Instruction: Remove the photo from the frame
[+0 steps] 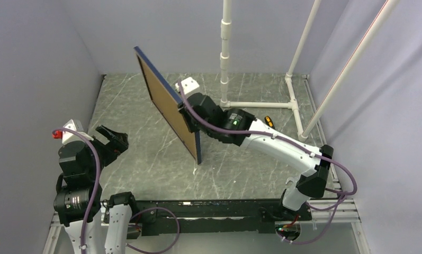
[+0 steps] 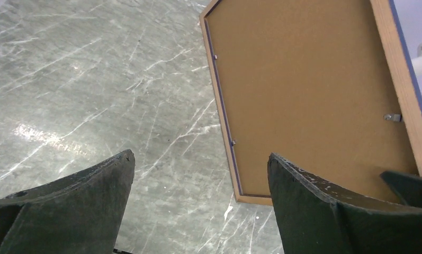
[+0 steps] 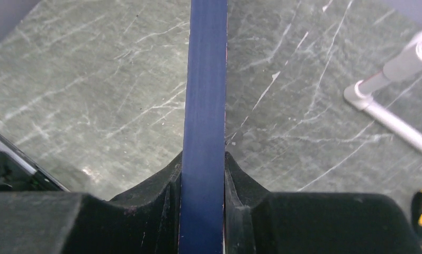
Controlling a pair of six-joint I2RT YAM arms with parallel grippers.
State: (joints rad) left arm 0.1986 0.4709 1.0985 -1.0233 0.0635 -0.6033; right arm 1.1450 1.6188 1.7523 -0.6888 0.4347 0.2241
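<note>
The navy frame (image 1: 198,149) stands on edge, tilted, its lower corner at or just above the marbled table (image 1: 145,159). The photo shows only as its brown hardboard back (image 1: 169,103), facing the left arm; the printed side is hidden. My right gripper (image 1: 187,110) is shut on the frame's right edge, and in the right wrist view the navy frame edge (image 3: 206,79) runs between that gripper's (image 3: 203,159) fingers. My left gripper (image 1: 113,138) is open and empty, apart from the frame. From the left wrist, the brown back (image 2: 304,90) lies beyond the open left gripper (image 2: 200,156).
A white pipe stand (image 1: 225,53) rises at the back of the table, its base rails (image 1: 261,105) to the right. A small yellow and black tool (image 1: 269,121) lies behind the right arm. Small metal tabs (image 2: 393,117) sit on the frame's back. Grey walls enclose the sides.
</note>
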